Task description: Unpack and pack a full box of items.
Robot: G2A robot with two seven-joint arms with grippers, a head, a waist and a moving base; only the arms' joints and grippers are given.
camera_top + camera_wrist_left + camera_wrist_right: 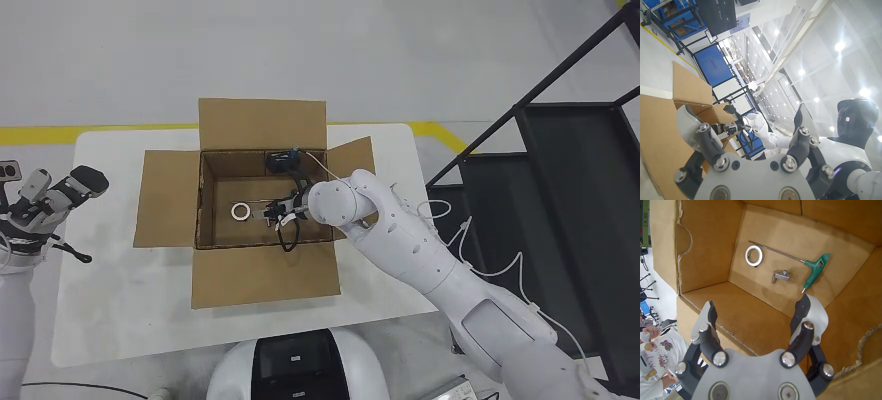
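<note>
The right arm (420, 250) wears smooth, glossy white shells with rounded joints. Thin white cables (505, 272) loop beside it, and a black cable (289, 243) curls at its wrist. The right gripper (757, 299) and left gripper (742, 108) look alike: a pale grey base plate (753, 370) with two large recessed screws (719, 391), black link bars (800, 340) pinned by round silver bolts (788, 357), and jaws with white backs and black inner pads (799, 311). The head (857, 117) is a glossy black shell above a white torso (853, 151).
</note>
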